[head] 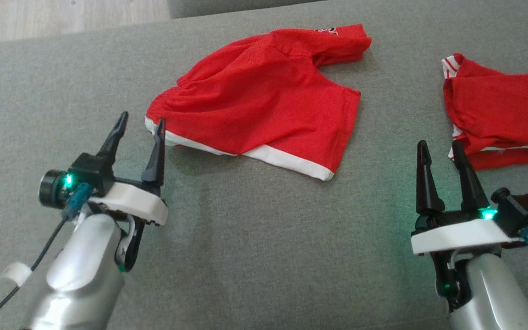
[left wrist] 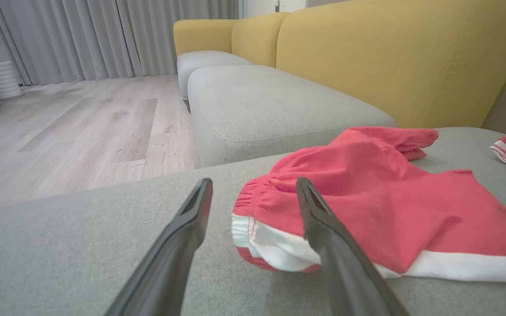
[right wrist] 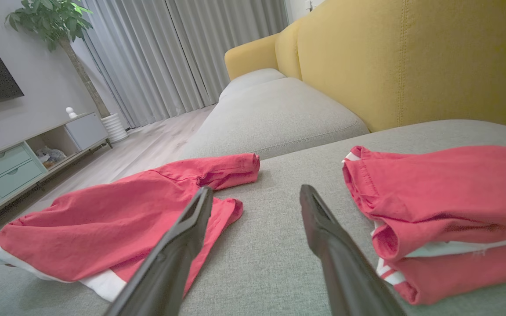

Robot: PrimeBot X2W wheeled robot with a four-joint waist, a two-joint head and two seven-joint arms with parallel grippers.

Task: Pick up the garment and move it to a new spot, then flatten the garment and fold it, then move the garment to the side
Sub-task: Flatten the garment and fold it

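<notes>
**Left gripper.** At the lower left of the head view we show the left gripper [head: 142,118], its fingers [head: 157,151] wide apart and holding nothing. The tip of the inner finger lies at the near left corner of the garment [head: 264,101]. We cannot tell whether it touches the cloth. In the left wrist view the gripper [left wrist: 254,182] frames that same corner. The gathered red edge sits just past the tips, and one finger [left wrist: 323,228] crosses the white band.

**Right gripper.** At the lower right, the right gripper [head: 439,144] also has its fingers [head: 426,178] wide and empty above bare grey cushion [head: 245,252]. In its wrist view the gripper [right wrist: 256,189] points at the open strip of cushion [right wrist: 270,245] between the two red pieces.

**Task thing.** The garment [right wrist: 103,219] is red with a white band along its near edge. It lies spread but rumpled near the middle of the cushion, with one part bunched at the far side.

**Surroundings.** A second garment [head: 497,105], red with white trim and folded into a stack, rests near the cushion's right edge. It lies just beside the right gripper and well apart from the first. Beyond it we see a yellow backrest [right wrist: 411,57], a further grey seat [left wrist: 279,105], a wood floor [left wrist: 81,131], curtains [right wrist: 182,57], a plant [right wrist: 46,22] and a cabinet [right wrist: 16,162].
</notes>
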